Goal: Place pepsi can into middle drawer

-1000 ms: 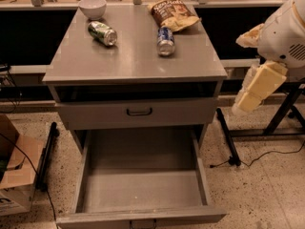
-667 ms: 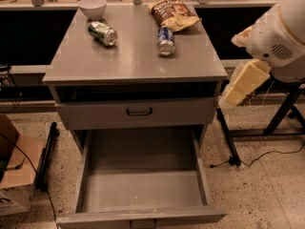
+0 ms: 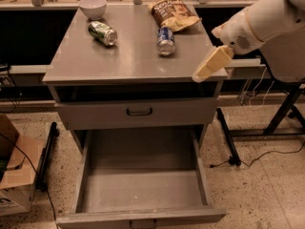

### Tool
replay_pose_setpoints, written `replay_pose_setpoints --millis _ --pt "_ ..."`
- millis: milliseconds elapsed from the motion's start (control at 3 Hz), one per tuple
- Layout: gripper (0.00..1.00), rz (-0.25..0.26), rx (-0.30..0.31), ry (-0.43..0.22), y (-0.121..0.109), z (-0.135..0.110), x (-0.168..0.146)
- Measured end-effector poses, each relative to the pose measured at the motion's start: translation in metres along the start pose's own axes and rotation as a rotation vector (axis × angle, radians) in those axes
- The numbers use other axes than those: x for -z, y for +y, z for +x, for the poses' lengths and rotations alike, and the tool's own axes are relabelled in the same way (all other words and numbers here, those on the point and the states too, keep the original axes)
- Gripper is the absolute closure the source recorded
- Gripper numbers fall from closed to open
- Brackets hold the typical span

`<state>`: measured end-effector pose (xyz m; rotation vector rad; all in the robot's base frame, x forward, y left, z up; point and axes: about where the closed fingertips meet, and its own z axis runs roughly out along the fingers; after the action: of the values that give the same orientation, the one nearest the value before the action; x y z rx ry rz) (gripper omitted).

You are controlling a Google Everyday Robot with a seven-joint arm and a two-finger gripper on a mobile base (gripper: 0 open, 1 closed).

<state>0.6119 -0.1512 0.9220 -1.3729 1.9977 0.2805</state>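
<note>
The pepsi can (image 3: 165, 40), blue with silver ends, lies on its side on the grey cabinet top (image 3: 133, 56), right of centre, just in front of a chip bag. The middle drawer (image 3: 143, 187) is pulled wide open at the bottom of the cabinet, and its plain grey inside holds nothing. My gripper (image 3: 208, 66), cream-coloured, hangs over the right front corner of the cabinet top, to the right of the pepsi can and a little nearer than it, apart from it and holding nothing that shows.
A green-and-silver can (image 3: 102, 33) lies at the left of the top, a white bowl (image 3: 92, 6) behind it. A brown chip bag (image 3: 171, 13) lies at the back. The shallower drawer with a black handle (image 3: 139, 111) is closed. A cardboard box (image 3: 14, 175) stands on the floor at left, and black table legs (image 3: 281, 113) at right.
My arm and gripper have moved left and slightly down, from beside the cabinet's right side to over its top right front corner. The cans and the drawer have not moved.
</note>
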Motion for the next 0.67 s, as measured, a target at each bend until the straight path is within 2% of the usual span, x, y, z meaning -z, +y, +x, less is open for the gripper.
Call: replay_pose_setpoints --millis 333,667 --pt "0.0 -0.018 -0.027 -0.092 -0.041 -0.009 -0.044" --pt "0.0 -0.045 -0.054 -0.148 -0.071 -0.014 -0.084"
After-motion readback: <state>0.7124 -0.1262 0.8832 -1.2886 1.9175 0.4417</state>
